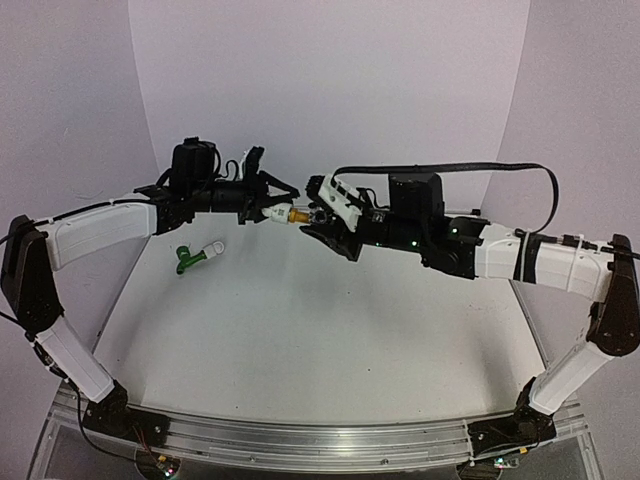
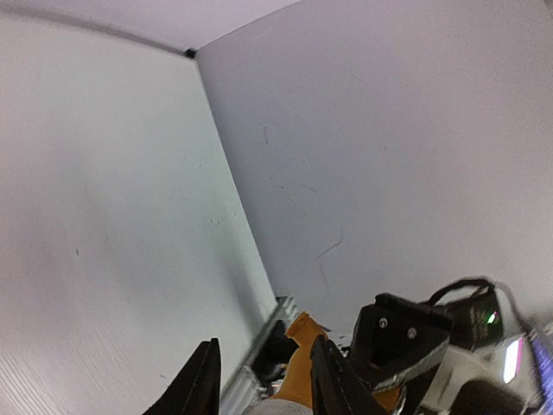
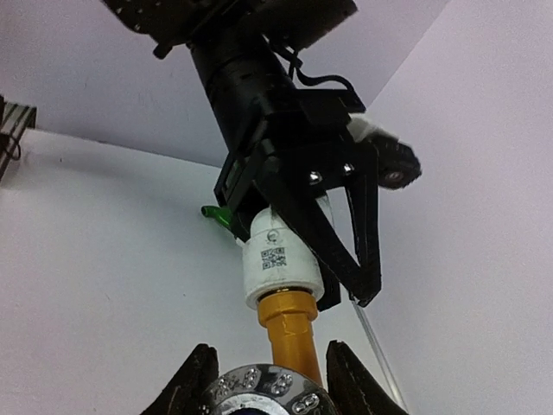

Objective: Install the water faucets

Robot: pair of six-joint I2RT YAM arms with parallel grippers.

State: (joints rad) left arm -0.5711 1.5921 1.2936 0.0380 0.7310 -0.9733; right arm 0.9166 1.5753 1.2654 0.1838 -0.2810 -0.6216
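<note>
Left gripper point(image 1: 268, 208) is closed on the white fitting point(image 3: 278, 264), holding it steady so the right gripper point(image 3: 270, 372), pinching the yellow-gold faucet point(image 3: 289, 333), can probably twist it in.

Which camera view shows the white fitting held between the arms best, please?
The right wrist view: the white fitting is large and central, printed code visible, yellow faucet entering its end. The top view shows it tiny; the left wrist view catches only a sliver at the bottom edge.
</note>
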